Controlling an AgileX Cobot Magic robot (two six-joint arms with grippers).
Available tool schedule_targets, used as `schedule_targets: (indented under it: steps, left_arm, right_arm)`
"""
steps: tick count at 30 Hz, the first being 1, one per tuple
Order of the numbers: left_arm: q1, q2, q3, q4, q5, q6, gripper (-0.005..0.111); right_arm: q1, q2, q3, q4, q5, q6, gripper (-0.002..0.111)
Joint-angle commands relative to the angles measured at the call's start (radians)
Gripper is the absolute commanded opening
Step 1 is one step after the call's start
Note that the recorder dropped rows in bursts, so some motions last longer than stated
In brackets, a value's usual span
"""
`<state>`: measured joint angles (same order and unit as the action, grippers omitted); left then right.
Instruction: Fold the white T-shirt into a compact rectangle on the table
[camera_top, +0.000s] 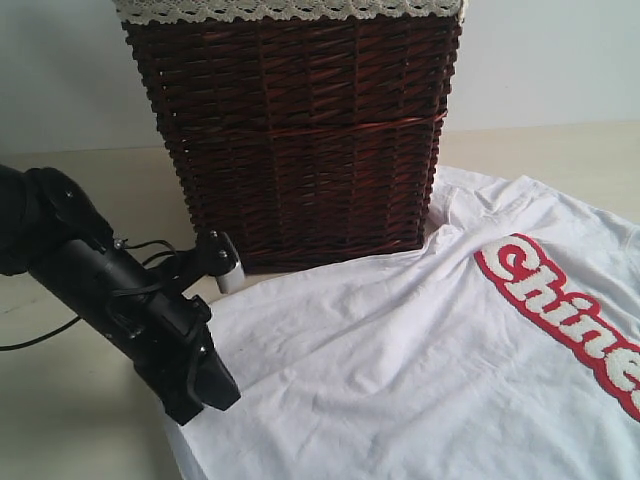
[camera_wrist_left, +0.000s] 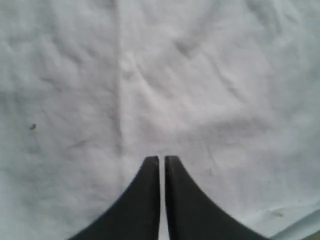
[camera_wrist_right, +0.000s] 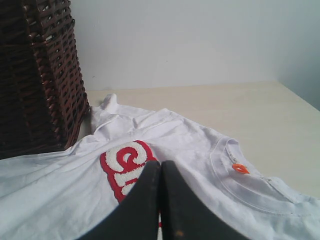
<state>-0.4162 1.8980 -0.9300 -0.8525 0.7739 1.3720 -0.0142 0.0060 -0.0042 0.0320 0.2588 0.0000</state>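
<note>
While both claws sit closed and empty, white T-shirt (camera_top: 400, 370) lies spread on table (camera_top: 70, 420).
Left gripper (camera_wrist_left: 162, 159): jaws together (hairline gap), plain cloth directly beneath; right gripper (camera_wrist_right: 160, 164): jaws pressed together, red lettering (camera_wrist_right: 125, 167) just ahead, collar (camera_wrist_right: 250, 185) beside it; wicker basket (camera_wrist_right: 35, 75) farther ahead, touching the shirt.

white T-shirt (camera_top: 380, 350) cropped right; basket (camera_top: 300, 130) top cropped.

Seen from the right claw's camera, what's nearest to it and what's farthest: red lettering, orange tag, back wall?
1. Red lettering on the white T-shirt, just past the tips of the right gripper.
2. Orange tag, at the shirt's collar.
3. Wall, beyond the table.
</note>
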Motion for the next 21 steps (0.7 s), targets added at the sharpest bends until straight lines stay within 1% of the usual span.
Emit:
schedule_targets:
  steps: [1,7,9,11,18,21]
  left_arm:
    - [-0.004,-0.001,-0.002,0.096,-0.011,-0.053,0.0]
    - [-0.002,-0.001,-0.002,0.311,-0.056,-0.196,0.0]
    - [-0.002,-0.001,-0.002,0.381,-0.08,-0.221,0.0]
    - [-0.002,-0.001,-0.002,0.406,-0.111,-0.221,0.0]
    - [-0.002,0.003,-0.002,0.416,-0.256,-0.221,0.0]
    - [-0.002,0.032,-0.002,0.459,-0.275,-0.221,0.0]
  right_arm:
    - [-0.003,-0.006,0.004,-0.004,-0.001,-0.006,0.0]
    - [-0.003,-0.006,0.004,-0.004,-0.001,-0.006,0.0]
    - [-0.003,-0.006,0.004,-0.004,-0.001,-0.006,0.0]
    - [-0.003,-0.006,0.004,-0.004,-0.001,-0.006,0.0]
    - [-0.003,-0.006,0.004,-0.004,-0.001,-0.006,0.0]
    - [-0.003,-0.006,0.004,-0.004,-0.001,-0.006,0.0]
